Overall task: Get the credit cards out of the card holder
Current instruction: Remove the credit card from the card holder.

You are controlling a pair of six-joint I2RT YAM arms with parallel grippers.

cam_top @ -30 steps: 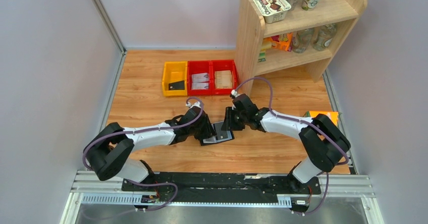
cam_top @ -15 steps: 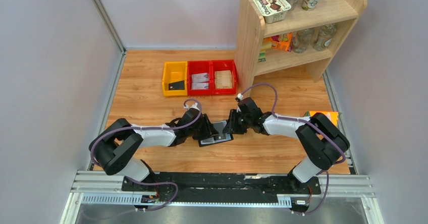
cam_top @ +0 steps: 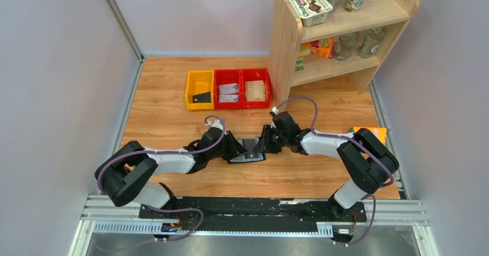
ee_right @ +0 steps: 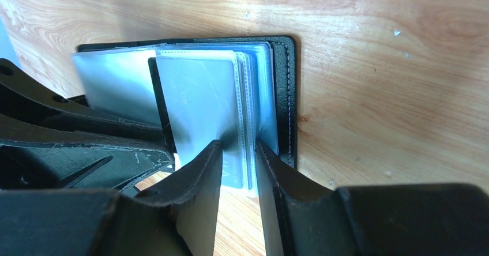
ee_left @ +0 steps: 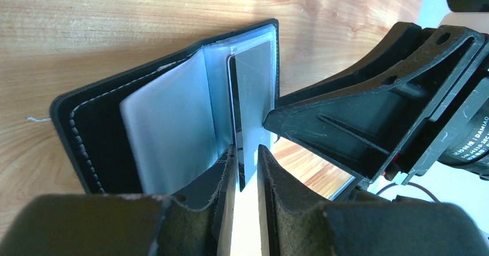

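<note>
The black leather-like bifold card holder [cam_top: 249, 151] lies open on the wooden tabletop [cam_top: 167, 100], between the two arms. The right end effector [ee_right: 237, 146] is partly open, straddling the holder's stack of clear sleeves. The left end effector [ee_left: 247, 151] stands narrowly parted around a thin dark credit card [ee_left: 251, 89] among the sleeves; whether its pads actually press the card is unclear.

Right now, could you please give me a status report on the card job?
Left fingers open, straddling the edge of a credit card. Right fingers partly open around sleeves of the card holder, which lies open. Nothing seen blocking.
</note>
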